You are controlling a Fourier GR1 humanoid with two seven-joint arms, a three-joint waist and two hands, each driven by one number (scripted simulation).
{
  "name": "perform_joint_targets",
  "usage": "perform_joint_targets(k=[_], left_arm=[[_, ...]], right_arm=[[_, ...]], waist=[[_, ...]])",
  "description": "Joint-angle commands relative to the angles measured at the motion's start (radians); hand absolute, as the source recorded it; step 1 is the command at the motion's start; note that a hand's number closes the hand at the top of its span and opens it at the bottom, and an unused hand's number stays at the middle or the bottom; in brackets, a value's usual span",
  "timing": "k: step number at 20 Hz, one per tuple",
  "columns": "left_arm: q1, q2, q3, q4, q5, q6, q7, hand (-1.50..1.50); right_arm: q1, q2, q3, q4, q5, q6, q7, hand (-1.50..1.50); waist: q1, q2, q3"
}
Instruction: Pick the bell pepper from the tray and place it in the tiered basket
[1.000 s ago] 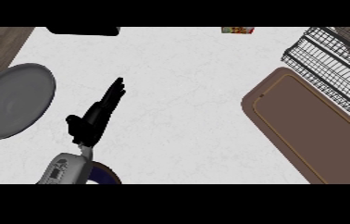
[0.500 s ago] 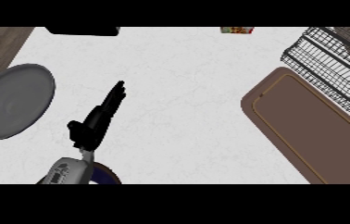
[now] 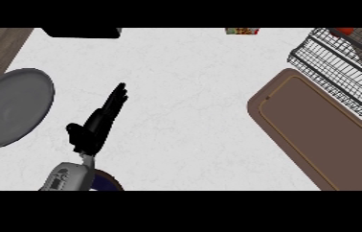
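Observation:
The brown tray (image 3: 311,130) lies slanted along the right side, and nothing shows on its surface. Past its far end, at the top right, stands the black wire tiered basket (image 3: 329,63). A small red shape (image 3: 345,31) peeks in at the top edge over the basket; I cannot tell what it is. My left hand (image 3: 96,123) hovers over the white counter at the lower left, far from the tray, open with straight fingers pointing up and to the right. It holds nothing. My right hand is out of view.
A grey plate (image 3: 21,106) lies at the left edge. A black object (image 3: 81,32) sits at the top left, and a small colourful box (image 3: 242,31) at the top middle. A dark round rim (image 3: 107,182) shows beside my left forearm.

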Motion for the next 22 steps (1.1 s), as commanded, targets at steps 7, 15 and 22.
perform_joint_targets(k=[7, 15, 22], left_arm=[[0.039, -0.02, -0.004, -0.005, -0.022, 0.027, -0.02, 0.0], [0.01, 0.003, 0.039, 0.025, -0.009, 0.018, -0.005, 0.0], [0.073, 0.03, 0.048, -0.091, 0.022, 0.001, 0.065, 0.0]], right_arm=[[0.057, -0.189, 0.026, -0.065, 0.104, -0.331, -0.009, -1.5], [0.293, -0.324, -0.186, -0.178, -0.087, -0.305, -0.212, -1.5], [0.615, -0.452, -0.345, -0.255, -0.238, -0.058, -0.239, -1.5]], waist=[[-0.03, -0.008, -0.002], [-0.068, -0.015, 0.0], [-0.089, -0.028, -0.001]])
